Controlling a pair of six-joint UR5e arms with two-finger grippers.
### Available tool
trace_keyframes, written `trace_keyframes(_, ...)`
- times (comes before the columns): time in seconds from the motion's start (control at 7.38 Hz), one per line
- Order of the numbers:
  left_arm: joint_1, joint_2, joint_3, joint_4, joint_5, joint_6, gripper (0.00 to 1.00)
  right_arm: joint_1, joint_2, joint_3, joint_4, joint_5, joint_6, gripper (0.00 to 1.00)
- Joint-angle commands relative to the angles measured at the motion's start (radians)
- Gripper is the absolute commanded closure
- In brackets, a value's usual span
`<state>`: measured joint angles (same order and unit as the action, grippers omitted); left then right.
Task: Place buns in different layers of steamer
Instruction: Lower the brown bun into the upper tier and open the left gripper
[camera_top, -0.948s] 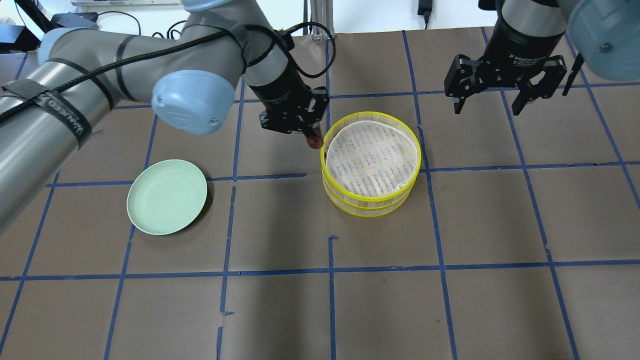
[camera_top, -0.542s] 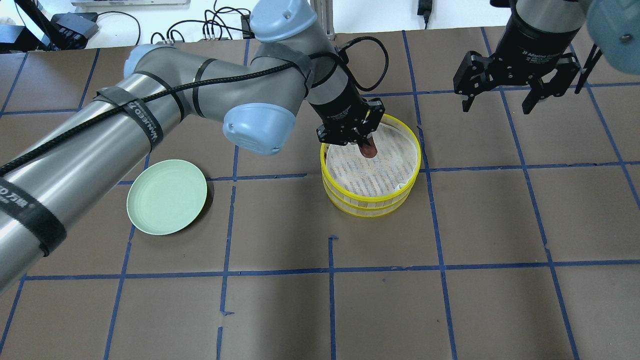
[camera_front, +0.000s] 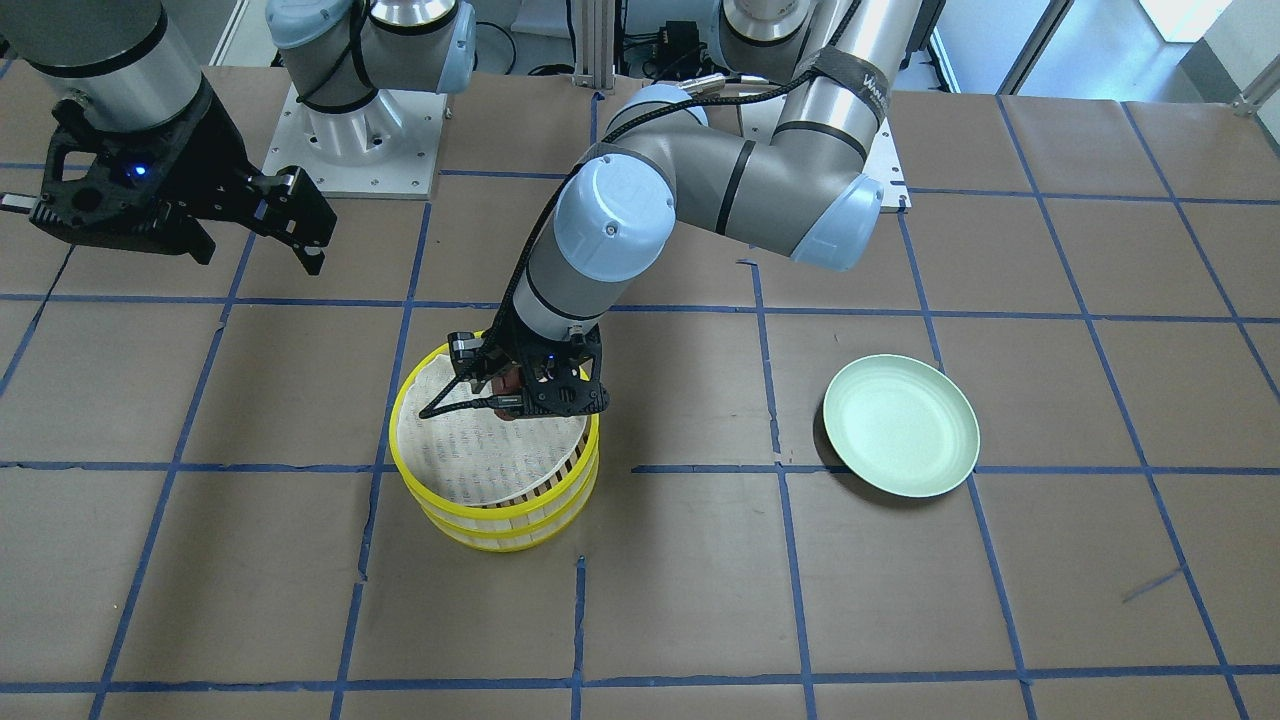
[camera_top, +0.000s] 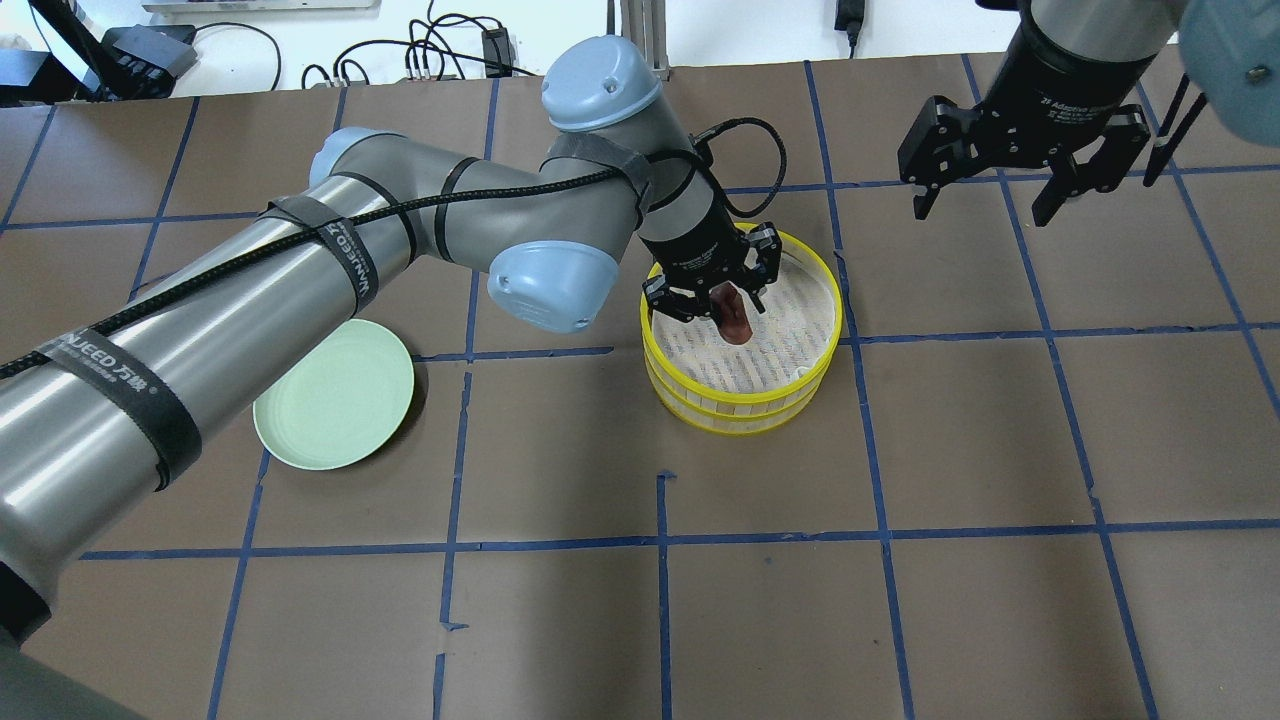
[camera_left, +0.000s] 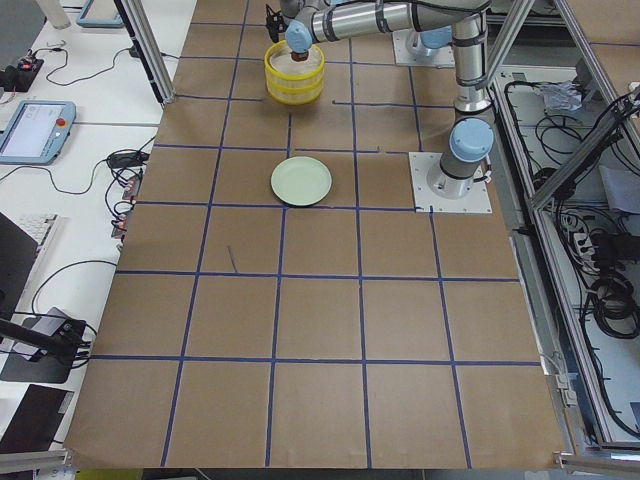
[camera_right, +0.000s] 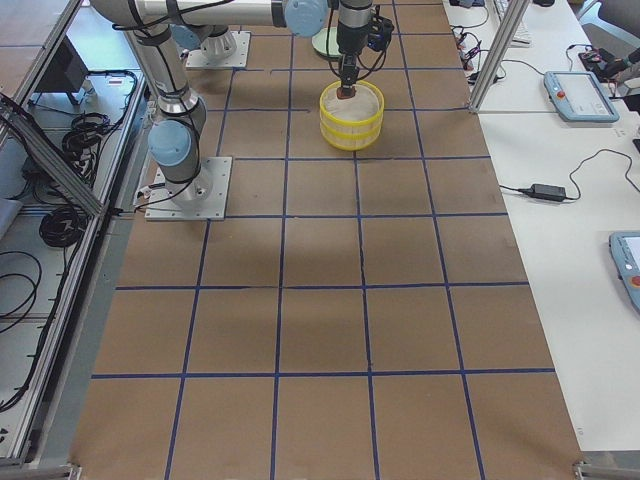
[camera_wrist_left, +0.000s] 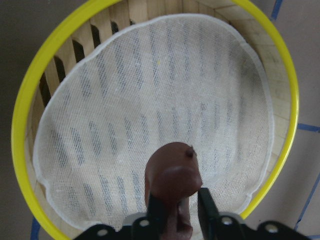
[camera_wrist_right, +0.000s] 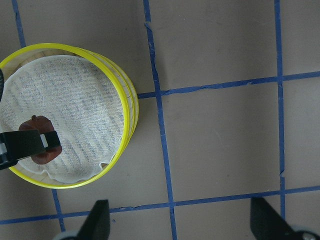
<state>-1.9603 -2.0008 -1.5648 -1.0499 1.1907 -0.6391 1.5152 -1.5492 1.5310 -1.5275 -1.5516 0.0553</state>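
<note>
**Left arm.** The left gripper (camera_top: 722, 300) is positioned over the upper steamer tier (camera_top: 745, 398), inside the outline of its yellow rim and toward the side nearer the robot base. Its fingers (camera_wrist_left: 206, 207) are opening on both sides of the dark reddish-brown bun (camera_wrist_left: 172, 175), which is being let go. In the left wrist-mounted view the bun projects beyond the fingertips, over the white mesh liner (camera_wrist_left: 150, 110). The views do not show whether the bun touches the liner. In the right wrist-mounted view the bun (camera_wrist_right: 42, 145) appears over the part of the liner near the rim.

**Steamer.** The upper steamer tier rests directly on the lower steamer tier (camera_top: 745, 425); the two are stacked and aligned. Both have yellow rims and pale slatted sides. The liner covers the floor of the upper tier, and one edge of it is curled up against the wall. The inside of the lower tier is hidden.

**Right arm.** The right gripper (camera_top: 980, 205) hangs above the worktop (camera_top: 900, 600), well apart from the steamer, on the robot's right. Its fingers are spread wide with nothing between them.

**Other items.** A pale green plate (camera_top: 340, 410) lies flat on the worktop on the robot's left, well apart from the steamer and partly under the left arm in the overhead view. The worktop is brown with a grid of blue tape.
</note>
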Motion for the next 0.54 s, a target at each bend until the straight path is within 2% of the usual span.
trace_keyframes(0.0,0.000,-0.001,-0.003,0.021,0.001,0.001,0.32,0.000,0.000,0.000,0.001,0.001,0.000,0.01)
trace_keyframes(0.41,0.000,0.001,-0.003,0.027,-0.002,-0.001,0.32,0.000,0.000,0.000,0.001,-0.001,0.000,0.01)
